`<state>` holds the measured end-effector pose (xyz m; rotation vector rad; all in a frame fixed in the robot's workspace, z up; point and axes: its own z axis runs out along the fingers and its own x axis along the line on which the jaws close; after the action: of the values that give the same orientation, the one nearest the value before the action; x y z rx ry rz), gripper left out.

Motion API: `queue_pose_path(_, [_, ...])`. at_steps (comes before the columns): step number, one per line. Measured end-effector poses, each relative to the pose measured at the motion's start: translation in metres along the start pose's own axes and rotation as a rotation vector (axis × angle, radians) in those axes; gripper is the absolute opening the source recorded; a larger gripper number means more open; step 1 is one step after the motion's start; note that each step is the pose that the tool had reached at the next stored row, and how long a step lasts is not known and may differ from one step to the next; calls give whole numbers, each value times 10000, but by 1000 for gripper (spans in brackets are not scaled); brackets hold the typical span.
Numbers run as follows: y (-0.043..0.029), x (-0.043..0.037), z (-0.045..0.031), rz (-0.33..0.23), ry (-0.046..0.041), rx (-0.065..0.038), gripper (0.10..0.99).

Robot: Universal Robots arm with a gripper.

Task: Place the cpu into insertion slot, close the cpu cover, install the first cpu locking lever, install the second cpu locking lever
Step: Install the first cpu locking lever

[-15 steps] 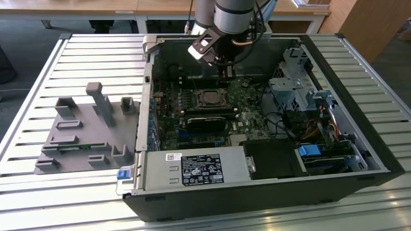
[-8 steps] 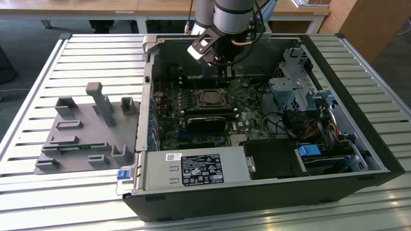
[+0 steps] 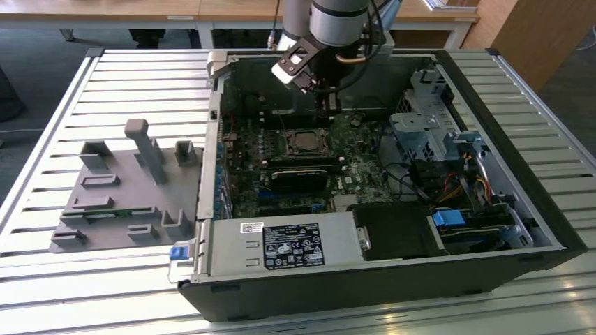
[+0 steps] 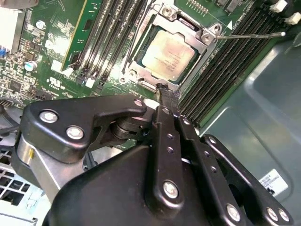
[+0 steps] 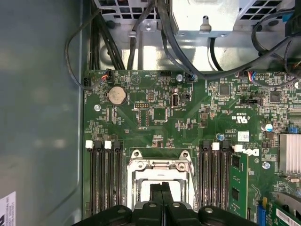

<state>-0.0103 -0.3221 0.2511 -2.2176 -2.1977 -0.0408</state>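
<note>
green motherboard (image 5: 141,141) — matte silvery square cpu (image 4: 167,54) in metal-rimmed slot (image 4: 205,37), black tool (image 4: 167,90) pinched narrow

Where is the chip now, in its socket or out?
In. The second wrist view shows the cpu lying flat on the motherboard, with the silvery cover framing it.

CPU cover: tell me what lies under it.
Through the window of the cpu cover the cpu shows, pale metal top up, seated in the insertion slot. Its edges and the slot's contacts are hidden under the frame.
</note>
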Motion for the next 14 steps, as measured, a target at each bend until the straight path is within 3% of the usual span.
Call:
queue_pose_path(5, [1, 4, -108, 0, 1, 1, 106])
queue_pose_path(12, [0, 12, -392, -9, -1, 2, 106])
queue_pose_path(14, [-1, 13, -403, -179, 3, 6, 106])
